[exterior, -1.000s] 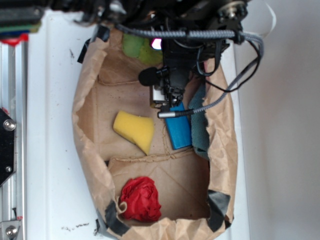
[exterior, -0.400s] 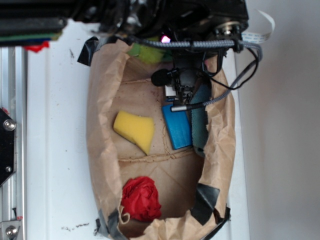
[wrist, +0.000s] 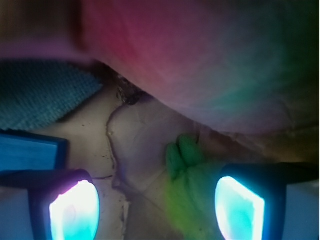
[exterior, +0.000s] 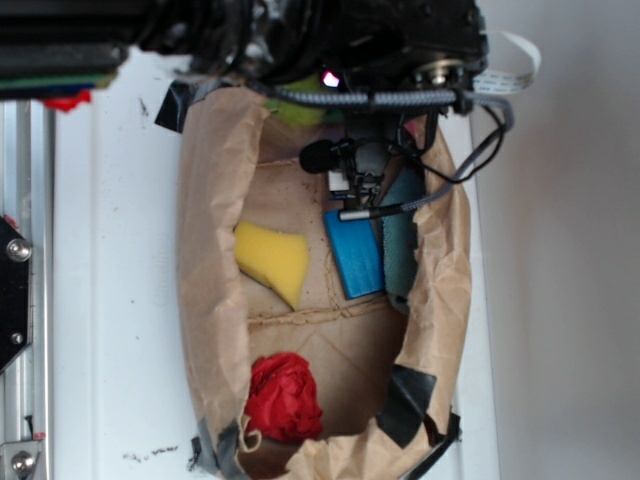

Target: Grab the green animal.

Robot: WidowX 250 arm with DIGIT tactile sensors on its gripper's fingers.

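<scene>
We see the green animal (wrist: 192, 175) on the paper bag's (exterior: 215, 260) floor at the far end, mostly under the arm in the exterior view, its darker limb showing between the spread fingers of our gripper (wrist: 157, 205), which hold nothing. It looks light, soft and squashy, so we would pinch the fuzzy body, not the thin limb.

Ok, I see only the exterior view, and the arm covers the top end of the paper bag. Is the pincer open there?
Observer: Yes. In the wrist view the pincer is open and grips nothing.
Operator: And where is the green animal?
Observer: The green animal lies on the floor of the paper bag, between the fingers, close against the one at the image's right.
Operator: Is anything else near?
Observer: The blue block sits just outside the other finger, with the teal cloth beyond it.
</scene>
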